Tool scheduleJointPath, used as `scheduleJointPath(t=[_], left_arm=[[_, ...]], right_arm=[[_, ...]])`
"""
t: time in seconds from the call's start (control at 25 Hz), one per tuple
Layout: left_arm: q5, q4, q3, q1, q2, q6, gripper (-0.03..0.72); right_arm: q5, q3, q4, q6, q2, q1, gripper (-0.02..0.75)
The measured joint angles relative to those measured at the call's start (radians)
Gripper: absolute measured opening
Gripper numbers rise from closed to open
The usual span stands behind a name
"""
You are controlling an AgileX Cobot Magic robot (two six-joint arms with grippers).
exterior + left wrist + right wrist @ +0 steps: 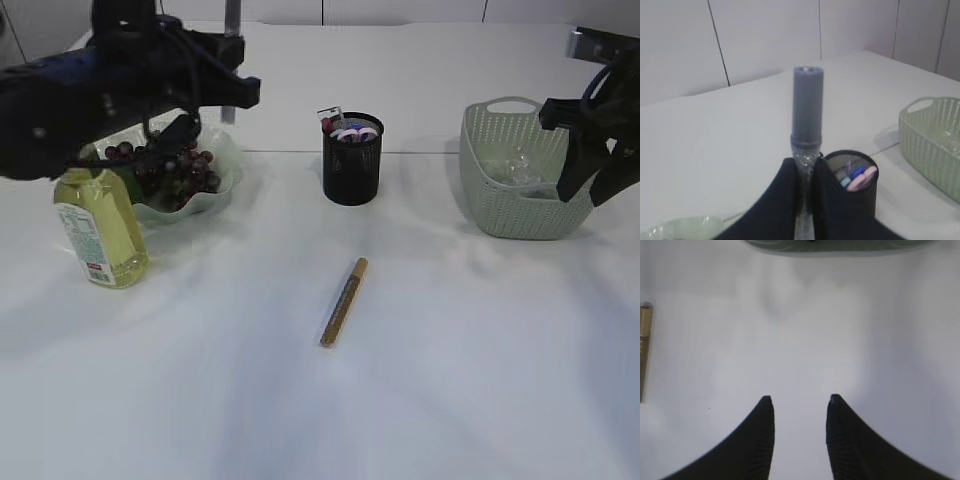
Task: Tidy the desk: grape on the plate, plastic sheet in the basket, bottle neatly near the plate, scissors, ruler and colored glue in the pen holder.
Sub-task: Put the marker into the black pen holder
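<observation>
My left gripper (805, 165) is shut on a grey glitter colored glue tube (807, 105), held upright above the table to the left of the black mesh pen holder (862, 192); from outside, this gripper (240, 95) hangs over the plate's right side. The pen holder (352, 165) holds pink and blue items. A gold colored glue pen (344, 300) lies mid-table, also at the left edge of the right wrist view (645, 350). Grapes (180, 170) lie on the plate (215, 195). The yellow bottle (100, 225) stands next to it. My right gripper (799, 400) is open and empty beside the basket (520, 185).
Crumpled clear plastic sheet (515, 165) lies inside the green basket, whose wall also shows at the right of the left wrist view (935, 145). The right arm (600, 130) hangs at the basket's right edge. The white table runs on to a back wall.
</observation>
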Motion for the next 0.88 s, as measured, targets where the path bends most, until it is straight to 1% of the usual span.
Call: scheduleJointPath(t=[0.16,0.32,0.4,0.48,0.64,0.88], left_arm=[[0.006,0.061,-0.165,0.0,0.113,-0.072,0.032],[0.053,0.122,-0.328,0.0,0.214,-0.195,0.032],[0.098,0.171,-0.403,0.0,0.26,-0.266,0.032],[0.139,0.2,-0.471,0.0,0.304,-0.307,0.032],[0.196,0.214,-0.598,0.0,0.374,-0.347,0.032],[0.219,0.218,-0.758,-0.002,0.46,-0.382,0.032]], right_arm=[[0.002,0.0,0.0,0.0,0.0,0.0,0.293],[0.0,0.0,-0.004,0.0,0.0,0.0,0.293],[0.0,0.0,-0.013,0.0,0.0,0.0,0.293],[0.0,0.0,-0.022,0.0,0.0,0.0,0.293],[0.0,0.0,-0.033,-0.002,0.0,0.0,0.29],[-0.02,0.0,-0.035,-0.002,0.0,0.0,0.29]])
